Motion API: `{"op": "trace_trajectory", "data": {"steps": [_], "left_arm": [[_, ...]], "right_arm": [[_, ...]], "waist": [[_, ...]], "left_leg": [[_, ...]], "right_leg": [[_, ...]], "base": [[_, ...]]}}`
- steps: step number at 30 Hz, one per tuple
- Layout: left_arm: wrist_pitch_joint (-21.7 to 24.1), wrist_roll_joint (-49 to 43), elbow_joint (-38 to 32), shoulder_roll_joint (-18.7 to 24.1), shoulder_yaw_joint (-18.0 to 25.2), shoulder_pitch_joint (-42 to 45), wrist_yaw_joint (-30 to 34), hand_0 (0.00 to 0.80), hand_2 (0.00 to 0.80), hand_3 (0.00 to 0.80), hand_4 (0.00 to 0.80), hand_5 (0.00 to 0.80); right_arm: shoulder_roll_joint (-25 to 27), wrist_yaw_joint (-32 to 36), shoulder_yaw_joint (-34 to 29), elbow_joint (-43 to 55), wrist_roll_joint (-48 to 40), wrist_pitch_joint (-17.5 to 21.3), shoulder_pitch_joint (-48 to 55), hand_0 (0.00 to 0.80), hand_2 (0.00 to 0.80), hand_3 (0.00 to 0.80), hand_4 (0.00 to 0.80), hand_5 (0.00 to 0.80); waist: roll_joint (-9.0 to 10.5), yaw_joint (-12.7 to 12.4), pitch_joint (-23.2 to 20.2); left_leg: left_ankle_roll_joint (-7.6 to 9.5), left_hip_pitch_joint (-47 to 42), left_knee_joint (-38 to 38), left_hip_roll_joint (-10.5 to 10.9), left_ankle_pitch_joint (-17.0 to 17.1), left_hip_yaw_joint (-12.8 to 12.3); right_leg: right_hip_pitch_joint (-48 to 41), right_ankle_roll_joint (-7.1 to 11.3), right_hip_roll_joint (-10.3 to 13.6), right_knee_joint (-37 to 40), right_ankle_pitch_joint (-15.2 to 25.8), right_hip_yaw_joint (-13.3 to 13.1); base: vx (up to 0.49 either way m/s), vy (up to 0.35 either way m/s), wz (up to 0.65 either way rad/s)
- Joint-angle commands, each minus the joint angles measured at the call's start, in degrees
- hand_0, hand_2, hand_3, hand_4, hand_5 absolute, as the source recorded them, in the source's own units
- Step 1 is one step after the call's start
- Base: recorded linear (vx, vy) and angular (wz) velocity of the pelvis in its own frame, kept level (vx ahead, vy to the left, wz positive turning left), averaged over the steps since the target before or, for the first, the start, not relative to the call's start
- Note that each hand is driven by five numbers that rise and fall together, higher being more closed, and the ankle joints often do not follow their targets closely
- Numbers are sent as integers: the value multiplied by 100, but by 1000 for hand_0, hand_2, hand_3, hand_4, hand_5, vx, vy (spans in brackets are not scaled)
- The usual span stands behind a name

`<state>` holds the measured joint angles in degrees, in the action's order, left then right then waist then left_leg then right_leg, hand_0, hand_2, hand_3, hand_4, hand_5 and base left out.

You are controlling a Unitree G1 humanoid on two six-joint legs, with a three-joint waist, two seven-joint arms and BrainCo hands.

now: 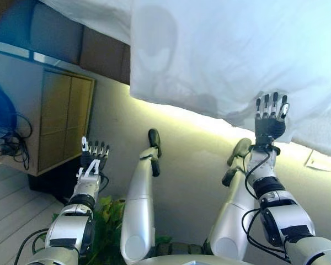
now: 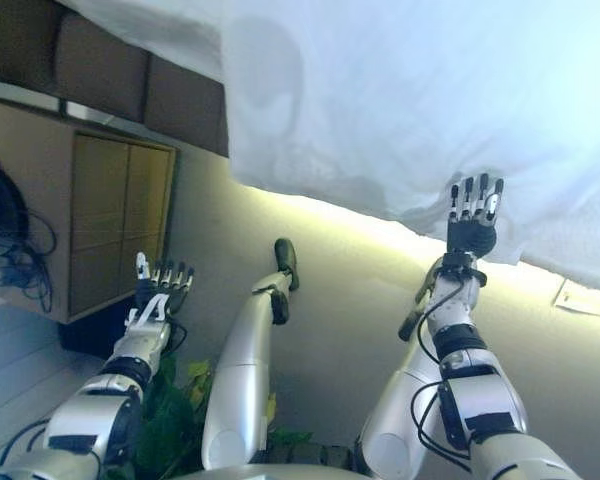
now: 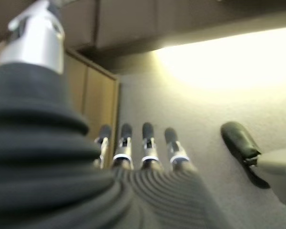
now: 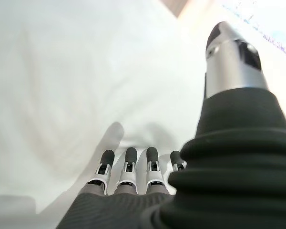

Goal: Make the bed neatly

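Note:
A white duvet (image 1: 226,49) covers the bed and hangs over its near edge across the upper part of the eye views. My right hand (image 1: 270,124) is open, its straight fingers reaching up to the duvet's hanging edge; the right wrist view shows the fingers (image 4: 128,169) straight against the white cloth (image 4: 62,95). My left hand (image 1: 92,157) is open and empty, low at the left, away from the bed, in front of a wooden cabinet. Its fingers (image 3: 148,143) show straight in the left wrist view.
A wooden bedside cabinet (image 1: 58,121) stands at the left with cables (image 1: 11,146) beside it. A dark padded headboard (image 1: 99,52) is behind it. A green plant (image 1: 107,221) is low by my left arm. A paper (image 1: 323,163) lies on the carpet at the right.

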<state>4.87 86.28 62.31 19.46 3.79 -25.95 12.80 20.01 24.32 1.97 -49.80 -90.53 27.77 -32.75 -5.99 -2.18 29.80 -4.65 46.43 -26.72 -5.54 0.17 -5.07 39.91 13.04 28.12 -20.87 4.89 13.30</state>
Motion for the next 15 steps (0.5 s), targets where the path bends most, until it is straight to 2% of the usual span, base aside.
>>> {"op": "trace_trajectory", "data": {"steps": [1,6,10,15], "left_arm": [[395,-418,-44,267,329,91,26,0,0,0,0,0],[553,-696,-601,191,274,259,107,0,0,0,0,0],[849,-863,-1733,59,406,992,108,0,0,0,0,0],[1070,-1291,-2411,120,480,1560,-305,0,0,0,0,0]], "right_arm": [[94,-264,-334,328,435,145,191,0,0,0,0,0],[-96,-391,-378,252,535,199,474,0,0,0,0,0],[64,211,-660,921,237,-507,1919,0,0,0,0,0],[123,-233,-742,1548,629,-1181,2950,0,0,0,0,0]], "waist": [[127,-221,-1],[260,-320,-1],[554,-234,-74],[854,-117,-631]], "left_leg": [[-281,-618,370,-143,95,-4],[-236,-1520,820,-126,196,26],[-210,-2087,1032,-211,232,20],[-243,-2800,1526,-351,264,-4]], "right_leg": [[-485,-138,194,292,347,-32],[-1455,-139,43,515,276,186],[-2051,-155,-262,689,235,125],[-2713,-136,-591,1134,185,141]], "base": [[4,-183,16],[18,-188,12],[13,-214,8],[107,-193,-3]]}}
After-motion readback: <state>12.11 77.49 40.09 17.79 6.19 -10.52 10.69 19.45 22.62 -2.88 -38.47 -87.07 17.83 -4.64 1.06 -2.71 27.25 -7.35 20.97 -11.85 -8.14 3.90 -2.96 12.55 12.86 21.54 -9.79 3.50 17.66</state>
